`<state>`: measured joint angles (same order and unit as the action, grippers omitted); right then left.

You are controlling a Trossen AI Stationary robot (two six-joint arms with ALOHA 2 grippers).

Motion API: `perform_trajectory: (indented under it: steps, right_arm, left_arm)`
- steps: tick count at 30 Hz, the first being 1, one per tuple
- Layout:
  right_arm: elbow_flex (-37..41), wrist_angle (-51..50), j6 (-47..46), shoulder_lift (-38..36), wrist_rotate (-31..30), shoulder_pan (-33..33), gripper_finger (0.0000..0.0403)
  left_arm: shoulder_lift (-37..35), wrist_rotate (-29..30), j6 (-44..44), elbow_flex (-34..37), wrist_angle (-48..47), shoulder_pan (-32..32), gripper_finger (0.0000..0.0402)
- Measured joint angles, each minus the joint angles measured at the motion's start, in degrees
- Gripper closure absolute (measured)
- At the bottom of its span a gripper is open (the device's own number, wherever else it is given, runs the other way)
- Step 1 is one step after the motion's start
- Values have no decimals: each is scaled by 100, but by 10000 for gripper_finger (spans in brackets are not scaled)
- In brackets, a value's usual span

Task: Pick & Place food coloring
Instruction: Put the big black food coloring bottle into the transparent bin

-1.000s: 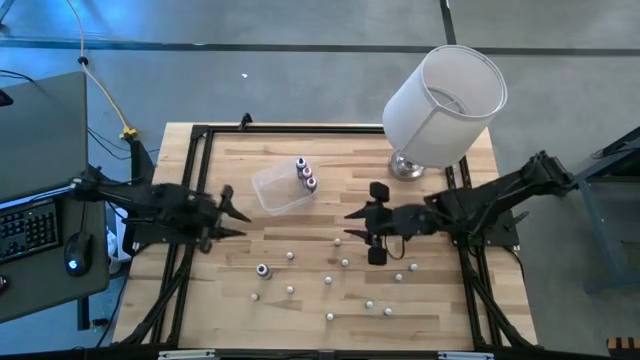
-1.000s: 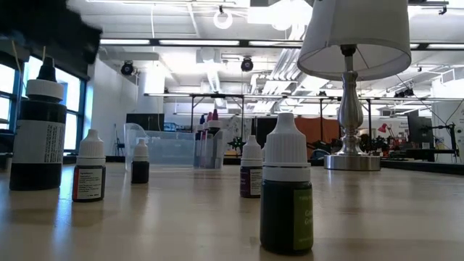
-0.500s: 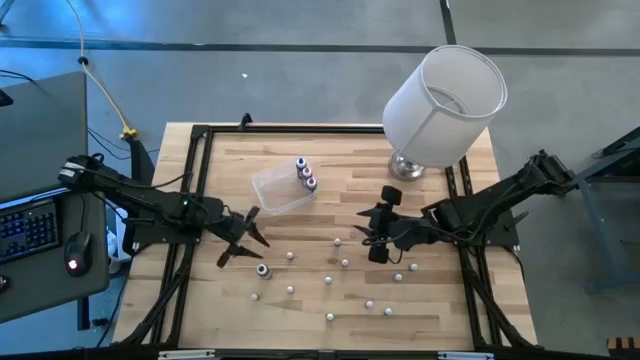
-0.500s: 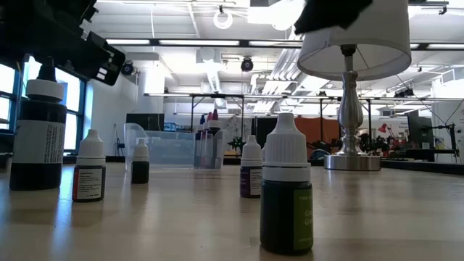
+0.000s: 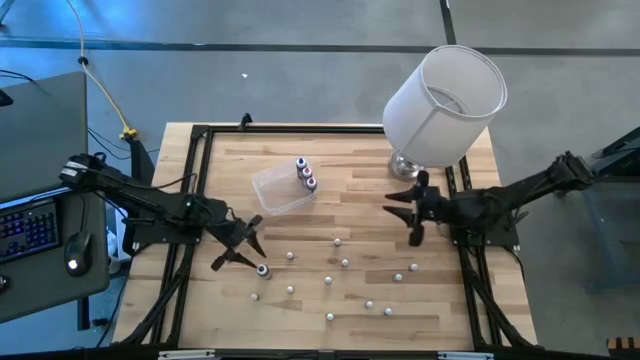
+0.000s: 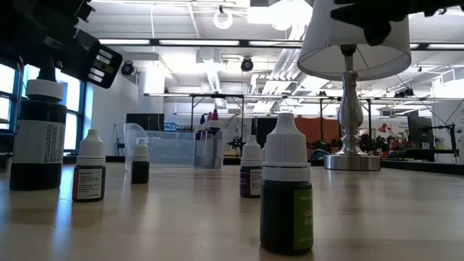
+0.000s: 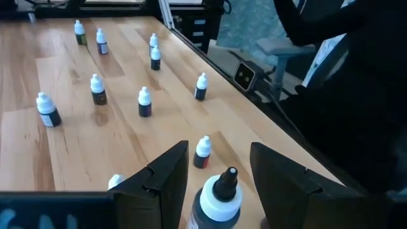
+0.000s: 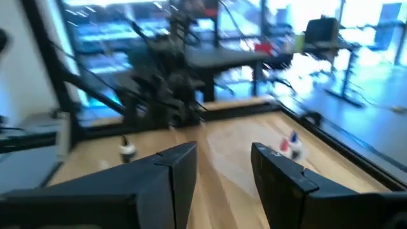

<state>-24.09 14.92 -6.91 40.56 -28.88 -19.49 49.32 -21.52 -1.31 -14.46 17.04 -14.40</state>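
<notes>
The food coloring is many tiny white-capped bottles [image 5: 345, 263] standing scattered on the wooden table, and a larger dark bottle [image 5: 262, 270] with a black tip [image 7: 219, 197]. Colour-topped bottles [image 5: 304, 173] stand at the clear tub [image 5: 280, 190]. My left gripper [image 5: 240, 243] is open just left of the larger bottle. In the left wrist view the bottle stands upright ahead of its spread fingers [image 7: 219, 146]. My right gripper [image 5: 402, 218] is open in the air near the lamp base, above the table's right side [image 8: 222, 149].
A big white lampshade [image 5: 445, 105] on a metal base [image 6: 351, 159] stands at the far right corner. Black frame rails [image 5: 195, 180] run along the table's left and right sides. A keyboard and mouse [image 5: 72, 262] sit left of the table. Bare wood lies between the scattered bottles.
My left gripper has swung toward the near edge and right, down toward the larger dark bottle, staying open. My right gripper has drawn back from the table's middle toward the right edge and lamp, also open. No bottle has moved.
</notes>
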Motion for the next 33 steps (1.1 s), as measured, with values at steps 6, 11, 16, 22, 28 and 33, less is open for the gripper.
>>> perform_trajectory:
  steps: [6, 11, 16, 22, 28, 33]
  right_arm:
    - [338, 515, 800, -394, 763, -2, 261]
    - [338, 592, 845, -382, 1014, -3, 261]
    - [338, 592, 844, -381, 1018, -4, 261]
    - [338, 590, 841, -380, 1018, -3, 261]
    - [338, 590, 841, -378, 1019, -3, 261]
    - [338, 589, 841, -378, 1018, -2, 261]
  left_arm:
    - [707, -158, 9, -4, 427, 0, 234]
    - [1168, -385, 206, -9, 840, 0, 234]
    - [1246, -369, 291, -11, 983, 0, 254]
    - [1246, -688, 322, -11, 983, 1, 318]
    - [1235, -616, 311, -22, 812, 0, 365]
    - [1235, -437, 254, -22, 817, 0, 353]
